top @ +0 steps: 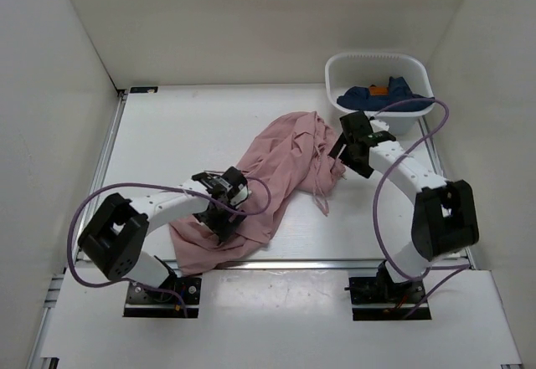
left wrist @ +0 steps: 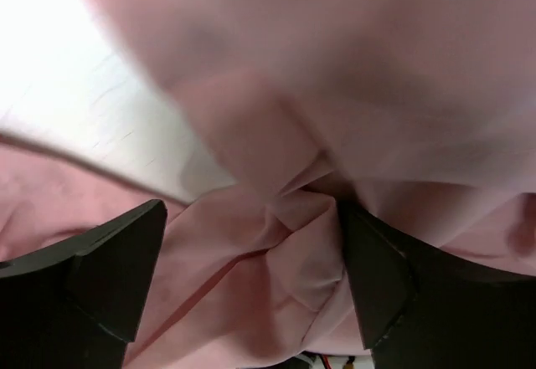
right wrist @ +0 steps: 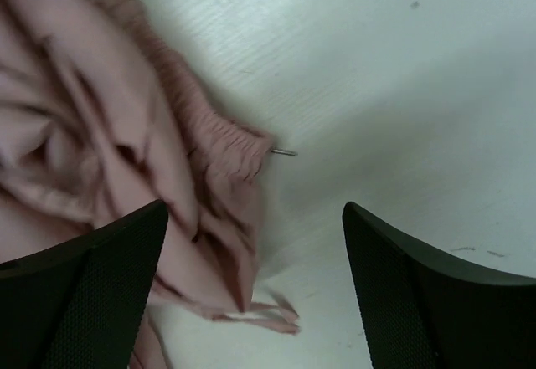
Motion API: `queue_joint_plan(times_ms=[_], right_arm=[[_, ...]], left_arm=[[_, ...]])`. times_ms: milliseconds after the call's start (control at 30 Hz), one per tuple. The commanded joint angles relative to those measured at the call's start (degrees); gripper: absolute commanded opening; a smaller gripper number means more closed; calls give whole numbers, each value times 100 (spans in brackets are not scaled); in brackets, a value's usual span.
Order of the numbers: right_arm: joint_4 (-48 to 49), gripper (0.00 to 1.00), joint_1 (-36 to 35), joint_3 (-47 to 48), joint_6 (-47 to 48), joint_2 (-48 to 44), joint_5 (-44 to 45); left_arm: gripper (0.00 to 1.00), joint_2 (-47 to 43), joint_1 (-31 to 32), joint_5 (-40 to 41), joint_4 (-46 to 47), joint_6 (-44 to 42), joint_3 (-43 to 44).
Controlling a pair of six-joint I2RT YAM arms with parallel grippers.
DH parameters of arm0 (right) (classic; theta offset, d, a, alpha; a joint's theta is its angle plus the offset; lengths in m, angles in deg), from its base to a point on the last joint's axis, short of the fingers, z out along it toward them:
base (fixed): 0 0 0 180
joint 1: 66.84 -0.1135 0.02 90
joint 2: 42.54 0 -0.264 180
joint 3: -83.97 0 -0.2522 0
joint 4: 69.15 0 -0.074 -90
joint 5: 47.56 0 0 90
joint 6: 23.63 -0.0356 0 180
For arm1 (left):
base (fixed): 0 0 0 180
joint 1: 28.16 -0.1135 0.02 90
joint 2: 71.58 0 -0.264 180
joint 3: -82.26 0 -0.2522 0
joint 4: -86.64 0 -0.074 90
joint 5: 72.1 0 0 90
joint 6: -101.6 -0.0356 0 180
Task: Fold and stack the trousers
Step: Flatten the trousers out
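Note:
The dusty-pink trousers [top: 268,181] lie crumpled across the middle of the table, running from near left to far right. My left gripper [top: 227,210] is down on their near part. In the left wrist view it [left wrist: 251,212] stands open, a bunched fold of pink fabric [left wrist: 293,243] rising between the wide-apart fingers. My right gripper [top: 346,151] hovers at the trousers' far right edge. In the right wrist view it [right wrist: 253,210] is open over the table, with the gathered waistband [right wrist: 209,135] and drawstring ends [right wrist: 268,317] to its left, and it holds nothing.
A white basket [top: 335,69] stands at the back right, holding a dark blue garment with an orange patch [top: 377,94]. White walls enclose the table on the left, back and right. Purple cables loop from both arms.

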Motion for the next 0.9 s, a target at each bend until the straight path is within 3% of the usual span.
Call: queue_joint_plan(times_ms=[0, 33, 67, 133, 233, 300, 367, 400, 433, 467, 500, 533, 667, 833, 867], right_arm=[[191, 87, 175, -9, -903, 555, -237], [190, 84, 175, 52, -965, 662, -237], [190, 82, 175, 166, -1035, 759, -237], [190, 81, 175, 220, -1159, 1023, -290], [-20, 72, 175, 396, -1405, 1418, -368], [-21, 43, 175, 527, -1467, 1716, -544], [-213, 16, 175, 589, -1519, 1884, -694], [-388, 0, 123, 589, -1580, 1954, -694], [-451, 0, 122, 589, -1581, 2016, -694], [-451, 0, 122, 528, -1633, 1956, -642], [-451, 0, 122, 354, -1634, 1877, -572], [-451, 0, 122, 248, -1634, 1780, -571], [-320, 0, 8, -96, -1572, 1131, -431], [-513, 0, -317, 44, -1449, 909, -193], [-574, 0, -317, 114, -1449, 909, -193]], left_arm=[[92, 168, 398, -131, 339, 10, -144], [81, 360, 398, -53, 339, 10, -223], [52, 449, 398, 18, 339, 10, -302], [14, 503, 250, 307, 453, 10, -557], [14, 407, -408, 1123, 970, 10, -742], [14, 274, -1248, 1694, 1427, 10, -664], [14, 213, -1919, 1934, 1702, 10, 28], [18, 213, -2601, 1795, 1702, 10, 718], [30, 291, -2921, 1715, 1702, 10, 1047], [75, 292, -3203, 1645, 1623, 10, 1320], [92, 292, -3632, 1531, 1544, 10, 1558], [100, 292, -3793, 1269, 1457, 10, 1856], [100, -269, -3778, 837, 1140, 10, 1816], [100, -1053, -2103, 240, 430, 10, 1148], [100, -1114, -1907, -206, 314, 10, 1086]])
